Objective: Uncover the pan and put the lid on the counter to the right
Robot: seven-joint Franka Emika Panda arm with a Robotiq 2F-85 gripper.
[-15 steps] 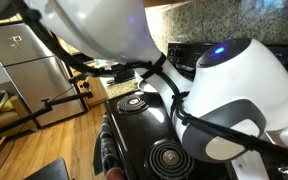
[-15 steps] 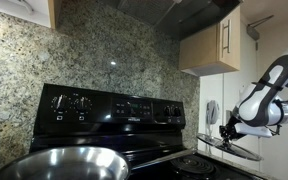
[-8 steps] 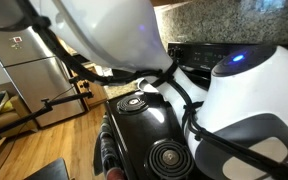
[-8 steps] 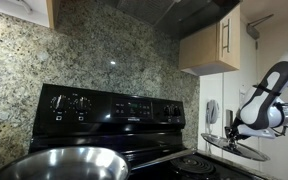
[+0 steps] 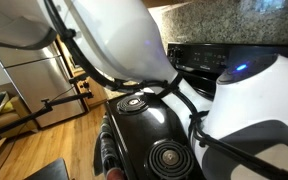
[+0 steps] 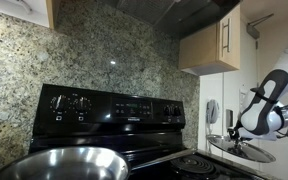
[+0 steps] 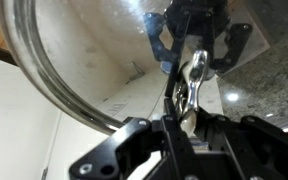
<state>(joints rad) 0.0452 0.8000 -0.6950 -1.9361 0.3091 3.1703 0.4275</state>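
Note:
The shiny silver pan (image 6: 56,162) sits uncovered at the bottom left of an exterior view, close to the camera. My gripper (image 6: 234,137) is at the far right, past the stove's edge, shut on the knob of the metal lid (image 6: 250,151), which hangs tilted beneath it, its right side lower. In the wrist view the gripper (image 7: 189,100) pinches the lid's metal handle, and the shiny lid (image 7: 84,50) with its metal rim fills the upper left. The speckled backsplash is reflected in the lid at right.
The black stove has a control panel (image 6: 114,105) and coil burners (image 5: 169,157) (image 5: 134,102). A granite backsplash (image 6: 104,50) and a wall cabinet (image 6: 212,42) stand behind. My arm (image 5: 244,110) blocks much of an exterior view. A steel fridge (image 5: 19,70) stands at left.
My gripper has carried the lid further right and slightly lower, away from the stove. The pan has not moved.

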